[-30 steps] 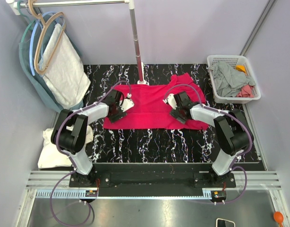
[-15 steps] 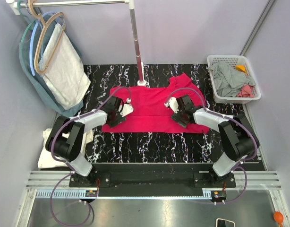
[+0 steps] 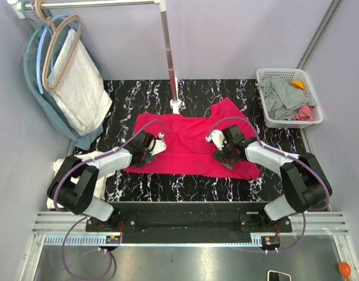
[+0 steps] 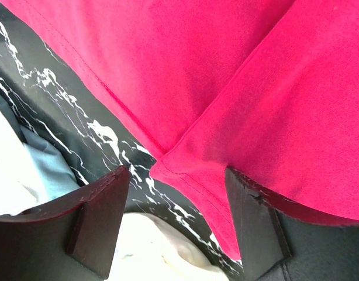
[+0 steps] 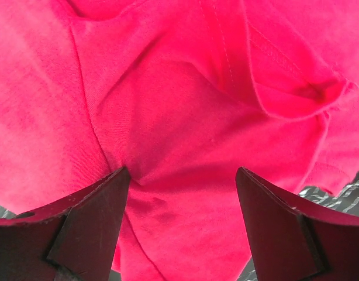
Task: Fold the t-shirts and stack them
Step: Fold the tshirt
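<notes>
ROBOT ARMS DRAG RED SHIRT: Nearest the arms' bases, a heap of white cloth (image 3: 59, 190) lies on the left end of the black marbled surface (image 3: 185, 187). A red t-shirt (image 3: 185, 137) lies spread across the middle of the surface, one sleeve pointing to the far right.

The left hand (image 3: 145, 152) is down at the shirt's near-left corner with its fingers (image 4: 97, 222) spread wide. Its wrist view shows a folded hem edge lying in the gap between them, unclamped. The right hand (image 3: 226, 151) is down on the shirt's right half, jaws likewise wide apart. Rumpled red fabric is bunched between the pads, with nothing gripped.

Compared with half a second before, both hands sit nearer the bases and the shirt has slid with them. Its near hem is now closer to the front edge and slants down to the right.

Behind the shirt, a metal pole (image 3: 168, 52) rises from a white foot. At the far right, a white basket (image 3: 287, 71) holds grey, orange and pink laundry (image 3: 282, 96). At the far left, hangers (image 3: 57, 41) carry a white garment (image 3: 80, 88) over a blue-grey one.
</notes>
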Available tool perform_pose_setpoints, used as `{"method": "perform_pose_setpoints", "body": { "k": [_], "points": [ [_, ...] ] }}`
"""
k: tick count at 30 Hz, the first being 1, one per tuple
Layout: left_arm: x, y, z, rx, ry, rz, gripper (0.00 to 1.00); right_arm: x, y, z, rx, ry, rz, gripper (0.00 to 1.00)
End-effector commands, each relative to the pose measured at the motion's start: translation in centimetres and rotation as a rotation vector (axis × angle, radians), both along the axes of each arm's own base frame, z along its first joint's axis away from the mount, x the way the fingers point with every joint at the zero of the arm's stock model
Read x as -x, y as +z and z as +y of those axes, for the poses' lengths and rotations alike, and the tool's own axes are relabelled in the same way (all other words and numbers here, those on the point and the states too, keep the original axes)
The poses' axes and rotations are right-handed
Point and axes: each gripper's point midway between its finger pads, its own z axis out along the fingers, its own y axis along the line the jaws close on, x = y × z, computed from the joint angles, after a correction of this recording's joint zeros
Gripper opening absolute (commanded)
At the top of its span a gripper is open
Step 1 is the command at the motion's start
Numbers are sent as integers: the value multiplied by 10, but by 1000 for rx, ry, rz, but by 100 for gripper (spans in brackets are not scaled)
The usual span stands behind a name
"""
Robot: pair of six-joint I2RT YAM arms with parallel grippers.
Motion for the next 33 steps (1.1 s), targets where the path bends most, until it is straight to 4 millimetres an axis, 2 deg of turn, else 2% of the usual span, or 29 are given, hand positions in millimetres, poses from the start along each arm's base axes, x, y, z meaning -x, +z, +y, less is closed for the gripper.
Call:
{"method": "perform_pose_setpoints", "body": {
  "k": [1,7,15,22,27,33],
  "points": [
    [54,-31,12,-28,13,171,73,59,-22,-2,-12,45,215,84],
    [73,-37,15,-44,1,198,73,82,-23,-2,-17,102,259,84],
    [96,-40,22,-69,-11,226,73,103,-20,-2,-21,165,296,84],
    [125,-46,34,-86,-10,270,74,106,-21,-1,-19,178,312,85],
    [130,-43,33,-85,-53,289,75,109,-22,-1,-14,189,322,84],
    [147,-43,36,-102,-138,364,75,108,-18,-3,-1,206,310,85]
  ]
}}
